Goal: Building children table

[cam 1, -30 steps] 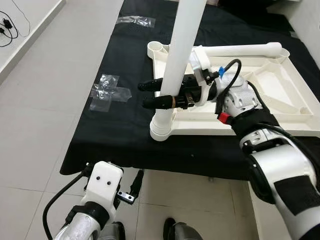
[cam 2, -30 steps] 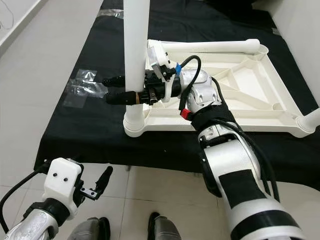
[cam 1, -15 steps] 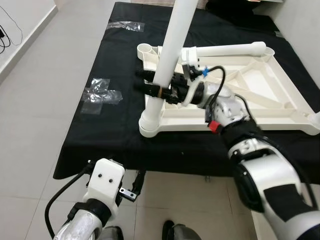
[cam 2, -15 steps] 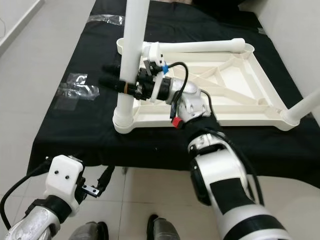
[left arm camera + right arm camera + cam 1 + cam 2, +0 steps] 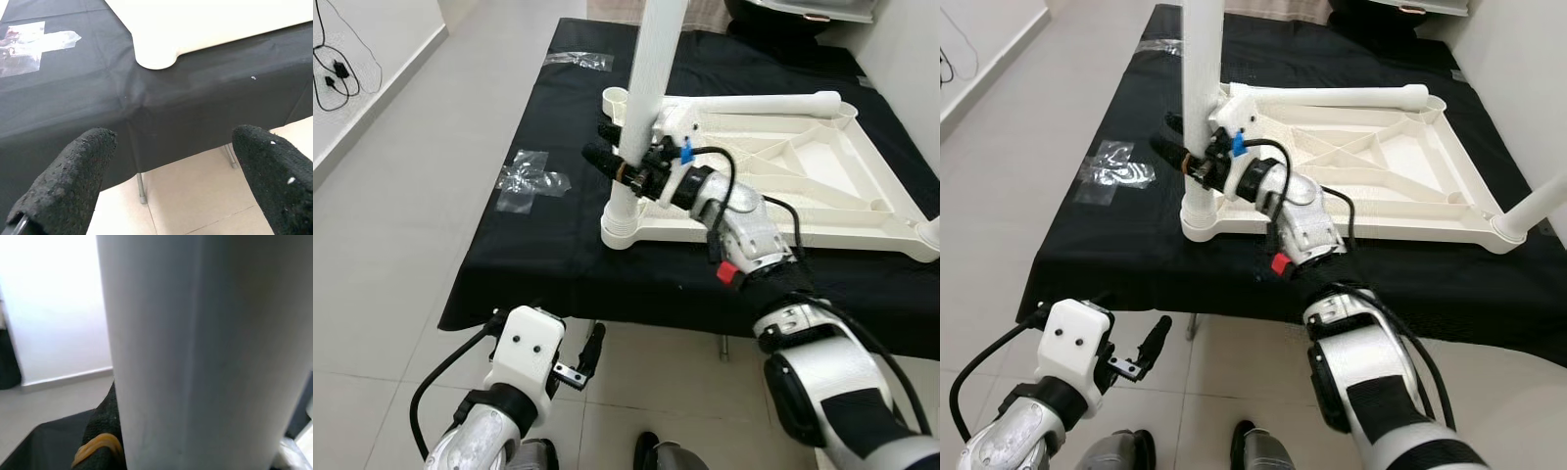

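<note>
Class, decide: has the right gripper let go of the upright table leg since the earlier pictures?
No. The right gripper still clamps the upright leg just above its corner socket.

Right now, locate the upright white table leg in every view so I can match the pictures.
Left eye view: upright table leg stands centre-left, in the near-left corner socket of the upturned tabletop, with the right gripper around it.
Right eye view: leg stands left of centre.
Left wrist view: not in it; the socket corner is at the top.
Right wrist view: leg close up.
Shared landmark: crumpled clear plastic on the black cloth.
</note>
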Available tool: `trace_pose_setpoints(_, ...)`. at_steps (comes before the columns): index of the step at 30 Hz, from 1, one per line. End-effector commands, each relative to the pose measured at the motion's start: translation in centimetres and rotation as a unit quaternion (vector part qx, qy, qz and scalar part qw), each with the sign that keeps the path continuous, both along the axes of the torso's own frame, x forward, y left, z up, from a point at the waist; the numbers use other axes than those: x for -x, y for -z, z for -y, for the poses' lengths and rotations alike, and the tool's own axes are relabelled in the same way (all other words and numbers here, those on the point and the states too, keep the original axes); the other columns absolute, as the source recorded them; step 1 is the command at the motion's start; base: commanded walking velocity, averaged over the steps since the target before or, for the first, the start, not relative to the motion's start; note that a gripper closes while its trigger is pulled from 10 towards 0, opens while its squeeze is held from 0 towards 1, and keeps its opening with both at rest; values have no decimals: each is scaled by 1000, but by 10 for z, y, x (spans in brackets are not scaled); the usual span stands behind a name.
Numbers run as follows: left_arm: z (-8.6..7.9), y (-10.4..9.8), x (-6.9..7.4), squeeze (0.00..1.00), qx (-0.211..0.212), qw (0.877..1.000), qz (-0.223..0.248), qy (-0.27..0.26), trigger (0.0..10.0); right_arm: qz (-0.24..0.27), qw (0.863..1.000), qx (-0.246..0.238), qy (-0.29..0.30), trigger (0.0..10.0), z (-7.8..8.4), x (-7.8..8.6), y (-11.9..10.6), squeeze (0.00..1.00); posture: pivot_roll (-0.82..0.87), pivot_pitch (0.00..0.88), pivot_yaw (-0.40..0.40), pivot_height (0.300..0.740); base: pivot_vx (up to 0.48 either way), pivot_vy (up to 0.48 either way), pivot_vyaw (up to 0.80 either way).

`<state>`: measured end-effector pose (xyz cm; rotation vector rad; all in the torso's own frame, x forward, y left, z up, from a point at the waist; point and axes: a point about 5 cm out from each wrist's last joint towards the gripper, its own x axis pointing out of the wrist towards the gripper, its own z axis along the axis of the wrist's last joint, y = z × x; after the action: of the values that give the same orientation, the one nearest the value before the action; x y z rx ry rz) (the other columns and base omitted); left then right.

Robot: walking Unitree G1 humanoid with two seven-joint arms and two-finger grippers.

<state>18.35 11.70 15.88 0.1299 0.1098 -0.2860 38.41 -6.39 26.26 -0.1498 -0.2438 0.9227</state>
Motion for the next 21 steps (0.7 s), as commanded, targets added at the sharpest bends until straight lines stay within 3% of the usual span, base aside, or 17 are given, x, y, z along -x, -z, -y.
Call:
trace_pose_setpoints(1,1,3,0,0,0,1000,-4,-1,10000,-113,992,45,26,10000,2,-1,50,0,139,240,-101,740,0,0,0)
trace_pose_setpoints(3,2,3,0,0,2,1000,-3,-2,10000,-138,987,31,82,10000,0,-8,51,0,141,240,-106,740,0,0,0)
trace_pose_setpoints(4,2,3,0,0,2,1000,-3,-2,10000,-138,987,31,82,10000,0,-8,51,0,141,240,-106,740,0,0,0)
trace_pose_setpoints(6,2,3,-1,0,3,1000,-2,-4,10000,-170,974,5,152,10000,2,-15,52,0,140,242,-109,740,0,0,0)
trace_pose_setpoints(12,2,2,-2,0,6,1000,0,-6,10000,-172,951,-48,252,10000,10,-21,48,0,139,242,-112,740,0,0,0)
trace_pose_setpoints(14,2,2,-3,0,7,1000,2,-6,10000,-170,932,-80,310,10000,17,-22,48,0,139,241,-111,740,0,0,0)
trace_pose_setpoints(21,3,2,-3,0,8,1000,4,-5,10000,-133,916,-100,366,10000,23,-16,48,0,132,236,-110,740,0,0,0)
